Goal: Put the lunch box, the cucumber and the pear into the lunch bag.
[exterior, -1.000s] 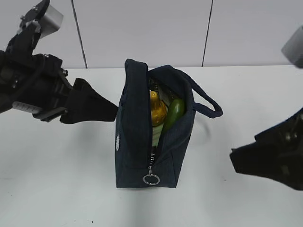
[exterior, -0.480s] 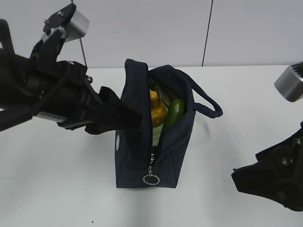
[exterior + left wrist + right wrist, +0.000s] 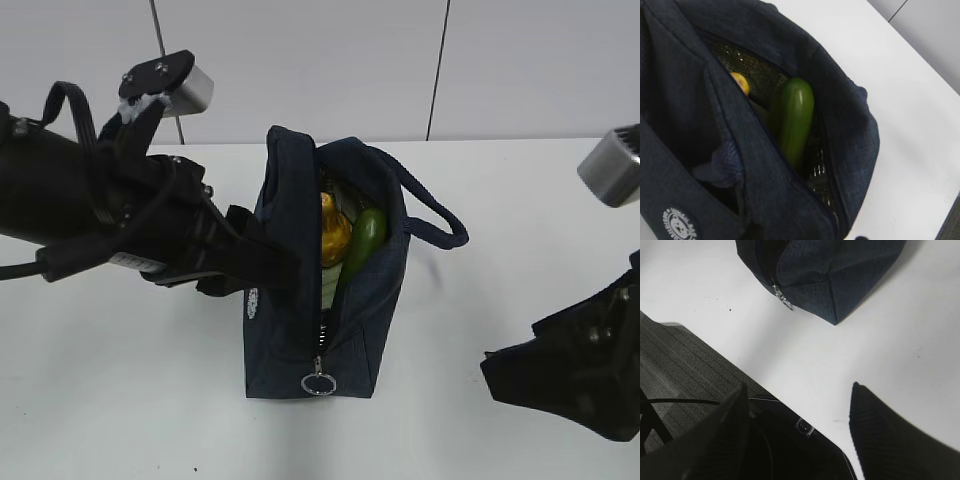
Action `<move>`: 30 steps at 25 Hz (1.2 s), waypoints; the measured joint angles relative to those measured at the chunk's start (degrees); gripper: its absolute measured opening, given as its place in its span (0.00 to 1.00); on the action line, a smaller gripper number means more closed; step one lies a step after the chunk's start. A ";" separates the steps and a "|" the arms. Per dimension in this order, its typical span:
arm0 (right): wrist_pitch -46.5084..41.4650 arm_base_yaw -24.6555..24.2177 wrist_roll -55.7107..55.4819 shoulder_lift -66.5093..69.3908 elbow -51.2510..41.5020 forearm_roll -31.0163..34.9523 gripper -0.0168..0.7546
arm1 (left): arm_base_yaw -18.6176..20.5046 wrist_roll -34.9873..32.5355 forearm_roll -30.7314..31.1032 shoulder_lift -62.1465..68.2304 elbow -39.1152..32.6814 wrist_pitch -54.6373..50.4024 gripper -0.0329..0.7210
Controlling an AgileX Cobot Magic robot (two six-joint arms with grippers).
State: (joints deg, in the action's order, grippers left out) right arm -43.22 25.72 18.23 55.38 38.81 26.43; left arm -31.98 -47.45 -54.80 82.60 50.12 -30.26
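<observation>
Left gripper (image 3: 262,262) presses against the lunch bag (image 3: 285,330) side; its finger state cannot be determined. Right gripper (image 3: 800,410) sits spread apart, empty, beside the bag. Cucumber (image 3: 794,117) and pear (image 3: 332,232) stand inside the unzipped bag.

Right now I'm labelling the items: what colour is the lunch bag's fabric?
Dark navy; the lunch bag shows best in the exterior view.

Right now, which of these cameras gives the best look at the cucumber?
The left wrist view: the cucumber fills the middle of the picture, leaning inside the open lunch bag, most of its length plain to see. The exterior view shows only its upper part poking up beside the pear. The right wrist view shows none of it, only the bag's outside.
</observation>
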 joint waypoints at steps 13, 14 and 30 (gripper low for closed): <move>0.10 0.00 5.85 1.23 0.00 2.29 0.45 | -0.06 0.00 0.40 1.24 0.00 0.18 0.19; 0.10 0.00 6.08 1.23 0.00 2.38 0.45 | -0.06 0.05 0.47 1.24 0.00 -0.26 0.20; 0.20 0.00 6.73 1.23 0.00 2.52 0.45 | -0.06 7.10 -1.87 3.69 0.00 1.54 0.56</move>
State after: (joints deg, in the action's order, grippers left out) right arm -43.02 25.72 24.97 56.61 38.81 28.95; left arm -32.04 -40.35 -56.67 86.28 50.12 -28.72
